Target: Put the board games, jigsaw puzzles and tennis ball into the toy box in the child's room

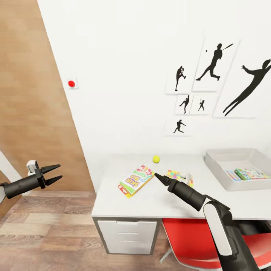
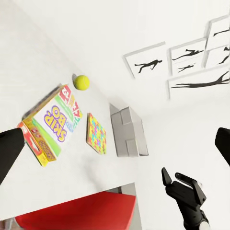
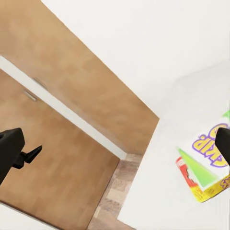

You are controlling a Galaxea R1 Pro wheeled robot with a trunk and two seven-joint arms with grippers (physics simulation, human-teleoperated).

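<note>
On the white table (image 1: 113,205) a Skip-Bo board game (image 1: 136,180) lies flat near the left end, also in the left wrist view (image 2: 52,122). The tennis ball (image 1: 156,159) rests behind it by the wall. A jigsaw puzzle (image 1: 177,174) lies to the right, partly hidden by my right arm. The grey toy box (image 1: 216,162) stands at the table's right end with colourful flat pieces (image 1: 248,174) inside. My right gripper (image 1: 157,177) hovers open just right of the board game. Over the floor left of the table, my left gripper (image 1: 54,174) is open and empty.
A red chair (image 1: 199,241) is tucked under the table beside a white drawer unit (image 1: 128,235). A wood-panelled wall (image 1: 34,94) stands at the left, above plank floor (image 1: 49,233). A red button (image 1: 71,83) and silhouette pictures (image 1: 210,75) hang on the white wall.
</note>
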